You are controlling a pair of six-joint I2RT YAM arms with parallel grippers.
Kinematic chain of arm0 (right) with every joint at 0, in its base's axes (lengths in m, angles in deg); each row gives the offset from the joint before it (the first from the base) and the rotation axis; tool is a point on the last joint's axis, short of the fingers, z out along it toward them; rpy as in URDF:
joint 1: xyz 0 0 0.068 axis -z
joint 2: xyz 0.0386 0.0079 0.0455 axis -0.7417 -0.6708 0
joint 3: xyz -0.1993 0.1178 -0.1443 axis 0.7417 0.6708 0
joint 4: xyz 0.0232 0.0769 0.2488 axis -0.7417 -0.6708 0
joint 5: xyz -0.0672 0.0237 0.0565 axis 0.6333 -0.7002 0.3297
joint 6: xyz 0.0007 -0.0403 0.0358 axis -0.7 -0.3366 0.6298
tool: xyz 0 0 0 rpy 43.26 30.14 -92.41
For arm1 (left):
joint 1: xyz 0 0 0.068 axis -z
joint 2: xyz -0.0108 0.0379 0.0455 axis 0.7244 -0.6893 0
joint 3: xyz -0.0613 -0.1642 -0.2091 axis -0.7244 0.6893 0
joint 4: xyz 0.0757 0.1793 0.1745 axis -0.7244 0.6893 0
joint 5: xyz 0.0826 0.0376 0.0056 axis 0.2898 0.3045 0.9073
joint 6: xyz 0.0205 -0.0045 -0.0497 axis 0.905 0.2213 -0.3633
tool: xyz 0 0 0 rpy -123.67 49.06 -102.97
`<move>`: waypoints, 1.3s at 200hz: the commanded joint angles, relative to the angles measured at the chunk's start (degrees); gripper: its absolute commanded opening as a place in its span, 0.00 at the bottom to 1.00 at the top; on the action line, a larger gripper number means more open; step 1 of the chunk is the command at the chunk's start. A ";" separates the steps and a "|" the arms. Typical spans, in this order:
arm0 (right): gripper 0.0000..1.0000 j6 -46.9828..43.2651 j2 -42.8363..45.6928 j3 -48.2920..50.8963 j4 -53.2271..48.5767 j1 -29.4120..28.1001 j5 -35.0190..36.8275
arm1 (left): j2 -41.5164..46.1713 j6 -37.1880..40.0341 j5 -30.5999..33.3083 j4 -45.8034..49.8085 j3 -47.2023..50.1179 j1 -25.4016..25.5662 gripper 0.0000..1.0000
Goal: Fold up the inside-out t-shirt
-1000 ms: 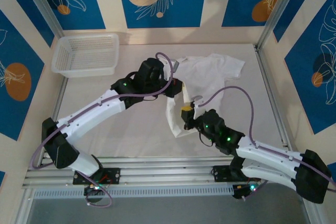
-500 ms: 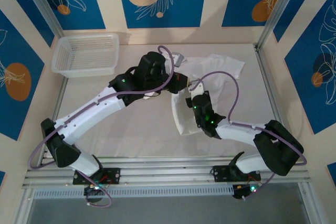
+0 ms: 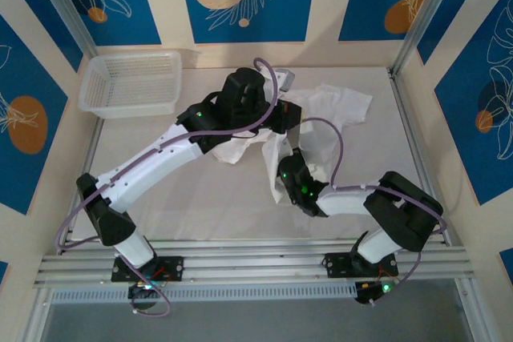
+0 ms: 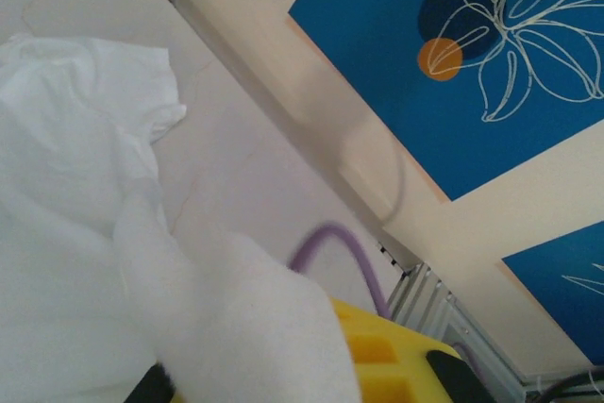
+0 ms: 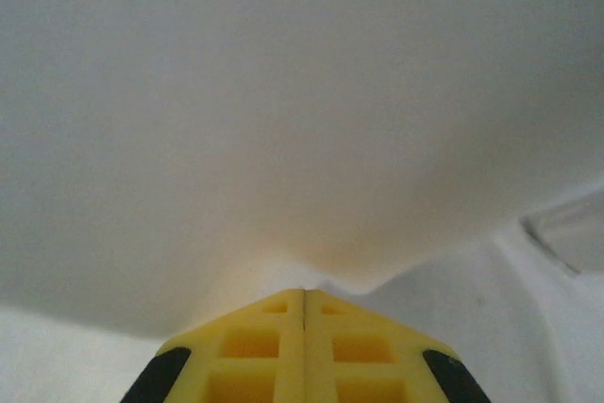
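Observation:
The inside-out t-shirt (image 3: 341, 106) is thin white cloth, bunched and partly lifted at the table's middle right, one sleeve lying flat at the far right. My left gripper (image 3: 280, 121) holds its upper left part; in the left wrist view the t-shirt (image 4: 85, 233) drapes over the yellow fingers (image 4: 396, 356) of the shut left gripper (image 4: 321, 346). My right gripper (image 3: 287, 159) is under the hanging cloth. In the right wrist view its yellow jaws meet, the right gripper (image 5: 304, 292) pinching a fold of the t-shirt (image 5: 283, 120).
A white mesh basket (image 3: 131, 82) stands at the far left corner. Bare table (image 3: 200, 198) lies in front of the shirt. Aluminium posts (image 3: 417, 30) and rails edge the workspace. The right arm's elbow (image 3: 401, 210) is bent near the front right.
The right arm folded in and carried its pinch of cloth down and away from the front edge. The left gripper moved right and farther back. The shirt is more bunched, a flap hanging under the left arm.

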 commanded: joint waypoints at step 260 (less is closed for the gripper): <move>0.00 33.70 -4.75 -10.60 -21.44 9.56 -40.26 | -14.73 3.94 -12.99 0.48 -24.84 5.88 0.00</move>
